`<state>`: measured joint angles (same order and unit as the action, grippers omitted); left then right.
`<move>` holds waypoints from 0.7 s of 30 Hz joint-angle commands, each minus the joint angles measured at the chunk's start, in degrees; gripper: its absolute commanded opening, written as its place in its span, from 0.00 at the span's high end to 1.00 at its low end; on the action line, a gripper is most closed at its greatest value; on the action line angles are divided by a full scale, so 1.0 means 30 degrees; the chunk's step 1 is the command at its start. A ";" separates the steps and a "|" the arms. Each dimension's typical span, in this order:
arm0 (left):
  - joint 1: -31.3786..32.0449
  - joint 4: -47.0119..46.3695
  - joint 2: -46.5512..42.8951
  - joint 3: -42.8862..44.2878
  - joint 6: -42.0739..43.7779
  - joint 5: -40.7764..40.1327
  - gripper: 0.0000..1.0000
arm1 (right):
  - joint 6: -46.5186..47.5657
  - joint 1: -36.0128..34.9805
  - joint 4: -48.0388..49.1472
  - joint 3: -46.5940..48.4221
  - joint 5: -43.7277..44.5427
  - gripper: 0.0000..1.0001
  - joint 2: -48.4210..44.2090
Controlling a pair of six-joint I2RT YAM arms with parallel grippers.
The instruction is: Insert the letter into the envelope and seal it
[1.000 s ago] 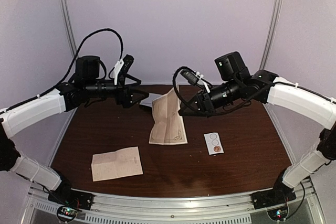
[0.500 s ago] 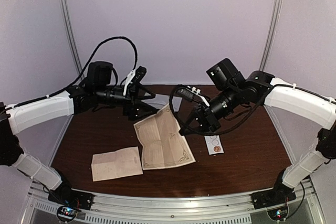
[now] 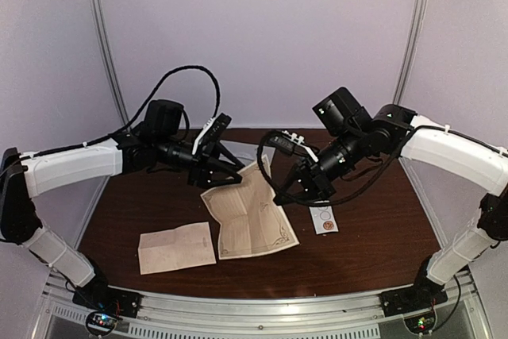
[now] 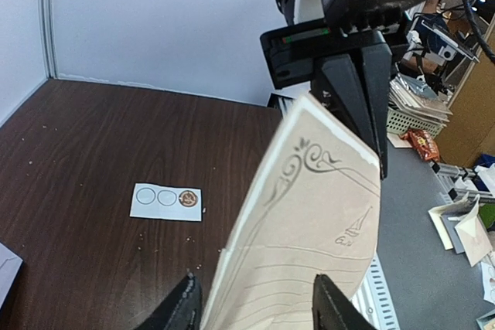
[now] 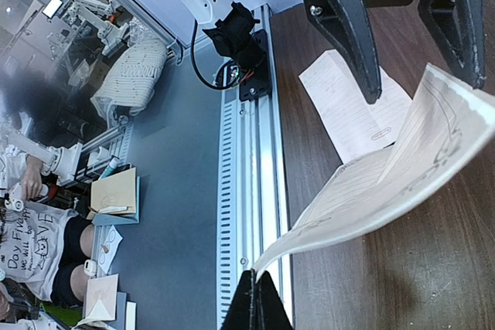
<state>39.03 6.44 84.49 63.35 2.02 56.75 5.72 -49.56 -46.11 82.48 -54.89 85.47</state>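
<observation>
The letter (image 3: pixel 250 216), a beige sheet with an ornate border, is held up in the air, well above the table. My right gripper (image 3: pixel 279 196) is shut on its right edge; the right wrist view shows the closed tips (image 5: pixel 259 276) pinching that edge between its corners while the sheet (image 5: pixel 402 183) curves away. My left gripper (image 3: pixel 222 179) straddles the letter's upper left edge. In its own view the letter (image 4: pixel 309 222) rises between the two parted fingers (image 4: pixel 186 307), with space on both sides. The envelope (image 3: pixel 176 248) lies flat at the near left of the table.
A small white sticker strip (image 3: pixel 321 217) with circles lies on the dark wood table (image 3: pixel 373 244) right of the letter, also seen from the left wrist (image 4: pixel 166 201). Metal rails (image 3: pixel 262 307) run along the near edge. Both arms meet over the far middle.
The letter has come down from hanging upright to sloping over the table. The right gripper lowered with it. The left gripper moved right onto the letter's edge and its jaws narrowed.
</observation>
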 commanded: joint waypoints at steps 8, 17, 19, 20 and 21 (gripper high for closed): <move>0.0102 0.0300 0.0338 0.0797 0.0351 0.0031 0.71 | 0.0149 0.0025 -0.0562 0.0713 0.2320 1.00 -0.0479; 0.0116 0.0390 0.0777 0.0826 0.0278 -0.0522 0.62 | 0.0058 0.0055 -0.0114 0.0764 0.1785 1.00 -0.0726; 0.0144 0.0386 0.0891 0.0854 0.0264 -0.0534 0.56 | 0.0058 0.0055 0.0023 0.0682 0.1542 1.00 -0.0800; 0.0146 0.0375 0.0917 0.0855 0.0282 -0.0543 0.54 | 0.0083 0.0055 0.0091 0.0595 0.1401 1.00 -0.0819; 0.0146 0.0400 0.0972 0.0855 0.0292 -0.0507 0.52 | 0.0125 0.0055 0.0104 0.0540 0.1270 1.00 -0.0832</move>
<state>39.09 8.19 86.41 64.23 2.55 55.64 5.82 -49.52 -47.24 83.11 -49.50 85.17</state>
